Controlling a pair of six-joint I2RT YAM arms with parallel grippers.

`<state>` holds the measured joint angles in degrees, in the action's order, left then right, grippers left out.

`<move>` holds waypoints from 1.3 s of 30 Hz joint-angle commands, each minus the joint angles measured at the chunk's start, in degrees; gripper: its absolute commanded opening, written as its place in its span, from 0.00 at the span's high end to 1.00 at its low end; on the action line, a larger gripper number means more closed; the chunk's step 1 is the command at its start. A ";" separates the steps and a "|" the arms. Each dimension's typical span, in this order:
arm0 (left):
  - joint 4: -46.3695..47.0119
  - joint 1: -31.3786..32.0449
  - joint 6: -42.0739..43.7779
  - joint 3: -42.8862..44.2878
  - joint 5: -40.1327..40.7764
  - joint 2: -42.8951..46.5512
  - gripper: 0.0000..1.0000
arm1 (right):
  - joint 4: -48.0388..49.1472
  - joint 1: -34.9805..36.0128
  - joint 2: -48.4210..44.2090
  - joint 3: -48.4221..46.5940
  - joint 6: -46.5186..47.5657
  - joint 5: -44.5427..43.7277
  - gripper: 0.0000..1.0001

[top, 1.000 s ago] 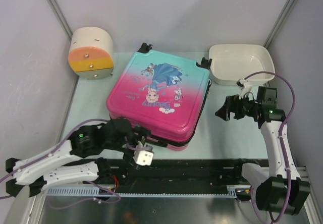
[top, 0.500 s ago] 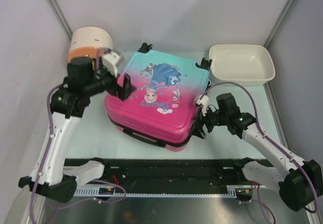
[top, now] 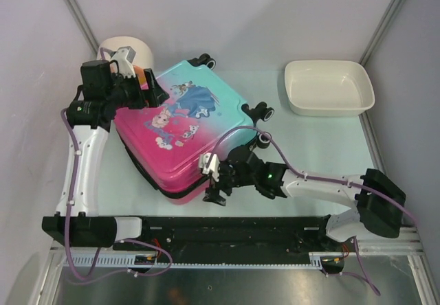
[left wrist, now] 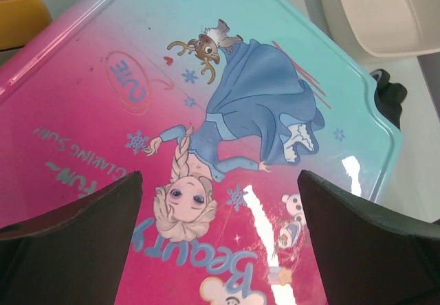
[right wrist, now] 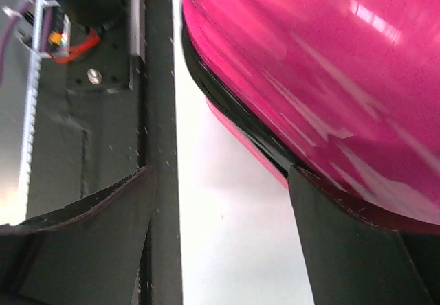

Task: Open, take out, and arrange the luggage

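**Top view.** A pale mint table [top: 130,174] stands between plain grey walls [top: 227,16], with a black rail [top: 240,228] along the near edge. The luggage [top: 185,133] lies flat and shut at the middle-left, turned diagonally, with 3 black wheels [top: 262,112] in view at its far-right end. A white basin [top: 328,88] sits well apart at the far right. A cream-and-orange drawer box [top: 124,46] sits in the far-left corner. The left arm rises steeply, and the left gripper [top: 152,93] hangs over the case's far-left corner with its jaws wide. The right arm lies low along the rail, with the right gripper [top: 214,181] at the case's near corner.

**Left wrist.** The left gripper [left wrist: 220,181] is spread and grasps nothing. Below it the lid shows a princess print and, upside down, "CUTE", "FUN" and a word beginning "BEAU".

**Right wrist.** The right gripper [right wrist: 220,174] is parted, with bare table between its 2 fingers [right wrist: 103,236]. The pink shell is just beside one finger; I cannot tell whether they touch.
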<state>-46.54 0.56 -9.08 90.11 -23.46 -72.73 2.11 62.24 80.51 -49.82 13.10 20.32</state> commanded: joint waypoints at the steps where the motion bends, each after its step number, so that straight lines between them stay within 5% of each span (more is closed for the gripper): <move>1: 1.81 -0.38 -1.21 3.05 -0.60 -1.27 0.00 | 6.87 0.70 -3.06 -6.60 -2.20 -1.68 0.17; 9: 3.13 1.20 8.90 0.61 -5.01 2.68 0.00 | -7.99 -20.64 -17.48 -1.51 -7.23 7.09 0.07; 17: 5.14 1.29 8.91 -1.33 -5.45 5.05 0.00 | -3.01 -39.89 -23.21 10.86 -4.40 9.21 0.11; 31: 7.78 1.29 8.29 -5.64 -7.12 8.65 0.00 | 20.29 -41.06 -13.46 21.96 -0.45 12.91 0.44; 39: 8.22 1.29 8.64 -7.31 -6.16 8.48 0.00 | 29.18 -37.98 -7.30 21.44 -0.71 12.38 0.49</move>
<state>-40.34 1.58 -2.96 83.42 -28.75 -65.25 22.81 22.00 71.77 -27.97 11.25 32.36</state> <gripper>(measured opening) 0.996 0.519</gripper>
